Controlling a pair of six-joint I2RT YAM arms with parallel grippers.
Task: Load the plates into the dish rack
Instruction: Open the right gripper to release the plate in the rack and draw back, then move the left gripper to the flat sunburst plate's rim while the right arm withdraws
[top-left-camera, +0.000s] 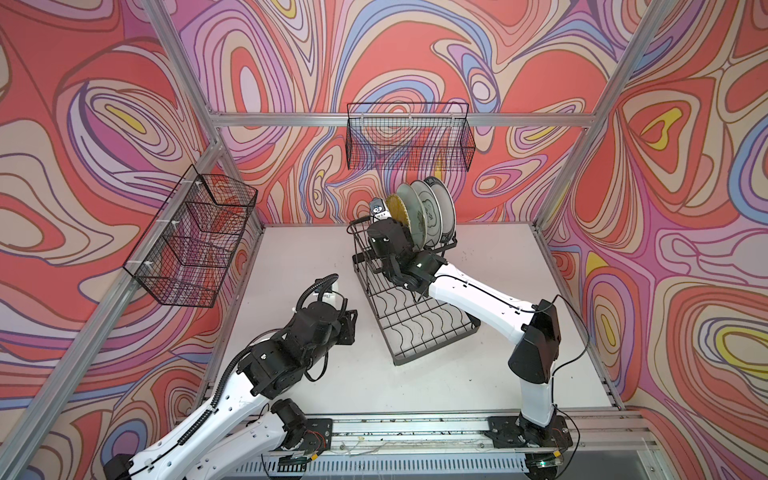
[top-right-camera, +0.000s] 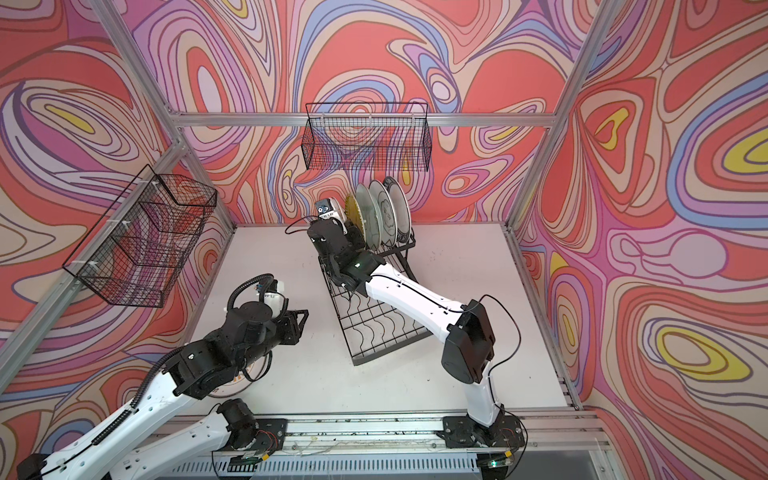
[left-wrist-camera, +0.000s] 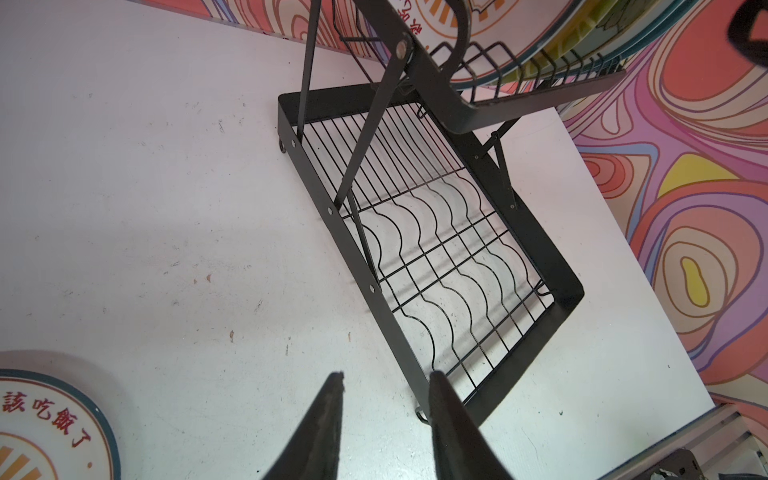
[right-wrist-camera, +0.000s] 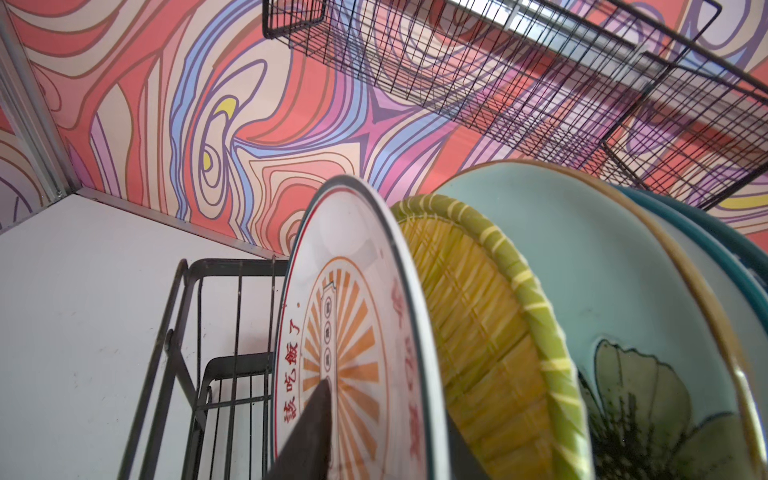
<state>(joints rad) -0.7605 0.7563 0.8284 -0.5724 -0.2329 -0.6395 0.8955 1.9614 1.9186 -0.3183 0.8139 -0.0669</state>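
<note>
Five plates stood racked and one sunburst plate lay beside the dish rack; the left tool gaped empty, while the right tool straddled a racked sunburst plate.

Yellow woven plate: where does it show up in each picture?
Both top views: yellow woven plate upright on the raised tier of the dish rack.
Left wrist: likely the yellow-green sliver behind the tier's wires.
Right wrist: centre, behind the sunburst plate.
Shared landmark: the dish rack.
</note>
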